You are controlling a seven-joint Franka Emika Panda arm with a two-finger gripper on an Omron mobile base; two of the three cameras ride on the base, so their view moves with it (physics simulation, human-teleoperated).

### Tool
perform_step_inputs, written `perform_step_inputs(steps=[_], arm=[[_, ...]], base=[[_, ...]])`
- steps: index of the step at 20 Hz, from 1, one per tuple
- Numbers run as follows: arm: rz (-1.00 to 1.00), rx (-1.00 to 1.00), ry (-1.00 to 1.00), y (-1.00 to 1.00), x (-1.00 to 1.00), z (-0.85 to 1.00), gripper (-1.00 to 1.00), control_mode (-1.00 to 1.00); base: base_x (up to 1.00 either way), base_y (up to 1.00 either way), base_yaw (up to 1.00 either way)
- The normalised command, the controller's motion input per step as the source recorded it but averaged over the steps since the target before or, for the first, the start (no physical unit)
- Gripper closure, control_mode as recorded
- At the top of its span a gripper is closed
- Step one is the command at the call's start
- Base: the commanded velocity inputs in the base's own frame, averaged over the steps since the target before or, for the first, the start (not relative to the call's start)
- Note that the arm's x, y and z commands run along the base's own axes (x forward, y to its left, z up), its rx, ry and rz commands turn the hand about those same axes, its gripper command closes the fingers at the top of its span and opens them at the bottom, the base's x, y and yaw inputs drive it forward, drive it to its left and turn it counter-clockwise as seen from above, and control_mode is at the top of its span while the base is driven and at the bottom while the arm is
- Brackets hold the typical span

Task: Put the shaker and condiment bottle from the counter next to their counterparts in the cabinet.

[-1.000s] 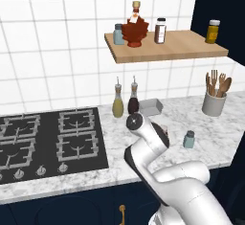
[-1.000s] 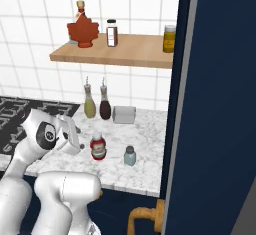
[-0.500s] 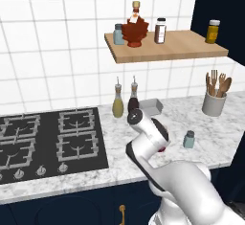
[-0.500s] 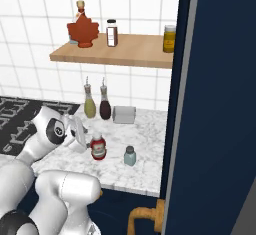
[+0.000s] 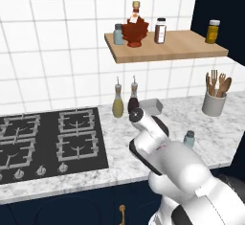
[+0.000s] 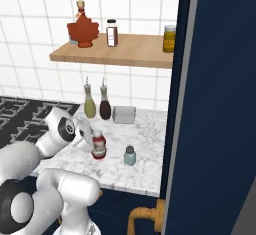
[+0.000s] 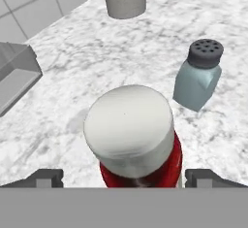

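Below the pincer [image 7: 124, 177], speckled marble counter [image 7: 68, 91], white tile wall beyond. High above and past it, wooden cabinet [image 5: 167, 49] bearing maple-leaf bottle [image 5: 135, 28], matching shaker [image 5: 118, 34] and two jars. Beyond on the counter, two oil cruets [image 5: 125, 98], grey tray [image 7: 17, 72] and utensil pot [image 5: 214, 102]. Directly between the spread finger tips, seemingly not yet touched, condiment bottle [image 7: 133, 135], upright. Just beside it, right of the pincer, shaker [image 7: 198, 74], apart from the bottle.

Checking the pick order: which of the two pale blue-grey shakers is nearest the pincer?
The pale blue-grey shaker with the dark perforated cap on the marble counter, beside the red white-capped squeeze bottle. Its twin stands on the wooden wall shelf.
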Motion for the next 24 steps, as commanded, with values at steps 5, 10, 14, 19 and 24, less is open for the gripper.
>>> perform_step_inputs(steps=[5, 10, 14, 19, 24], arm=[[0.00, 0.00, 0.00, -0.19, 0.15, -0.54, -1.00, -1.00], [0.00, -0.01, 0.01, -0.13, 0.01, -0.30, 1.00, -1.00], [0.00, 0.00, 0.00, 0.00, 0.00, 0.00, 1.00, -1.00], [0.00, 0.09, -0.05, 0.00, 0.00, 0.35, 1.00, -1.00], [0.05, 0.15, -0.16, 0.00, -0.07, 0.52, 1.00, -1.00]], base=[[0.00, 0.00, 0.00], [0.00, 0.00, 0.00], [0.00, 0.00, 0.00], [0.00, 0.00, 0.00], [0.00, 0.00, 0.00]])
